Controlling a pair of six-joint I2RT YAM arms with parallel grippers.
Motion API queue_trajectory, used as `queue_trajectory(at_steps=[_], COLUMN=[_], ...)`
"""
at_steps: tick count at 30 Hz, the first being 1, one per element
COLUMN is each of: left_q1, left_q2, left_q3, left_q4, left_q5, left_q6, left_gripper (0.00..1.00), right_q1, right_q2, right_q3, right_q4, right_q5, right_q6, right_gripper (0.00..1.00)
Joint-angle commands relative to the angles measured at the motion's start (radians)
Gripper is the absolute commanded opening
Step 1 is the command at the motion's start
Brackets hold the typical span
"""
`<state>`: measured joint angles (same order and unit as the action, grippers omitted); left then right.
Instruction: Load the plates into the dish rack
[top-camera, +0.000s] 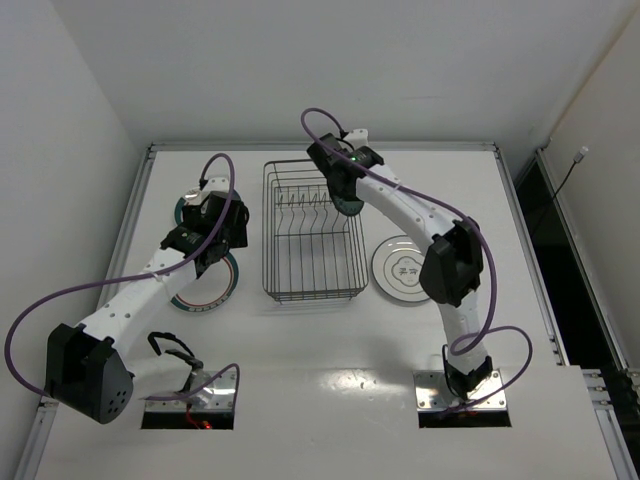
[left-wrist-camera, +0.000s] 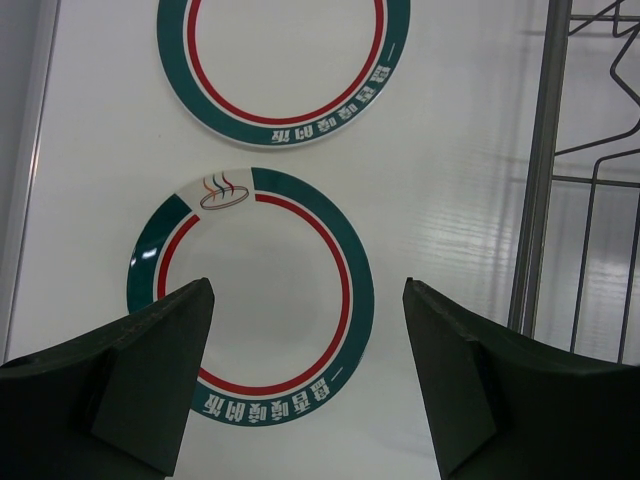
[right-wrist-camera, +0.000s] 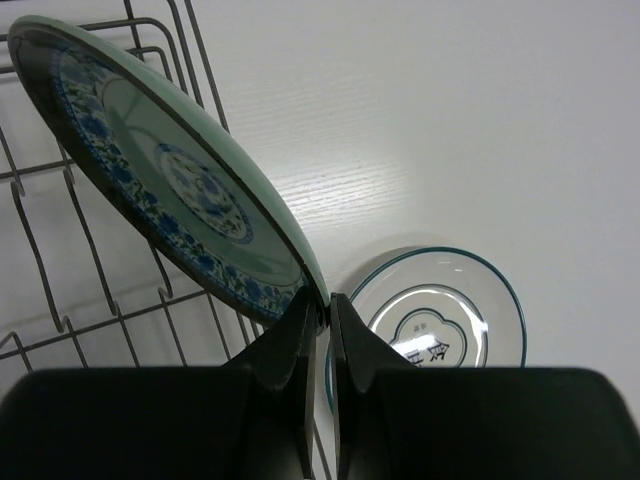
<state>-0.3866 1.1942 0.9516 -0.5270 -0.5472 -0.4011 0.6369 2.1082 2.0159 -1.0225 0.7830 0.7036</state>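
My right hand (right-wrist-camera: 320, 318) is pinched tight on the rim of a green plate (right-wrist-camera: 180, 180), which tilts over the rack (left-wrist-camera: 537, 180). My left hand (left-wrist-camera: 308, 292) hangs wide above a banded plate (left-wrist-camera: 250, 300) lying flat on the tabletop (left-wrist-camera: 450, 150), left of the rack, with a second banded plate (left-wrist-camera: 283, 60) just beyond it. A white plate (top-camera: 398, 268) lies right of the rack.

A near plate (top-camera: 222, 287) and a far plate (left-wrist-camera: 285, 60) are being supported flat by the table (top-camera: 330, 380) left of the dish rack (top-camera: 310, 240), a third plate (top-camera: 398, 268) to its right, while a fourth plate (right-wrist-camera: 170, 170) is being held tilted over its far right part by the right gripper (right-wrist-camera: 328, 305).
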Motion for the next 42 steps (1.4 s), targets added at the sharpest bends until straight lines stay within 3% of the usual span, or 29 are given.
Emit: queue_trajectory(at_steps=[1, 8, 19, 42], left_q1=[-0.006, -0.006, -0.006, -0.006], left_q2=[-0.004, 0.005, 0.005, 0.005], left_q3=[0.018, 0.018, 0.018, 0.018], left_q4=[0.018, 0.018, 0.018, 0.018], left_q5=[-0.016, -0.016, -0.016, -0.016], left_q6=[-0.007, -0.007, -0.007, -0.007], left_gripper=[0.74, 0.74, 0.74, 0.74], right_q1=[-0.003, -0.003, -0.013, -0.022], right_q2=[0.022, 0.023, -0.073, 0.053], right_q3=[0.037, 0.037, 0.107, 0.129], right_q4=[-0.019, -0.028, 0.004, -0.057], right_q5=[0.009, -0.027, 0.052, 0.001], right_q6=[0.03, 0.05, 0.017, 0.036], right_gripper=[0.0, 0.0, 0.0, 0.0])
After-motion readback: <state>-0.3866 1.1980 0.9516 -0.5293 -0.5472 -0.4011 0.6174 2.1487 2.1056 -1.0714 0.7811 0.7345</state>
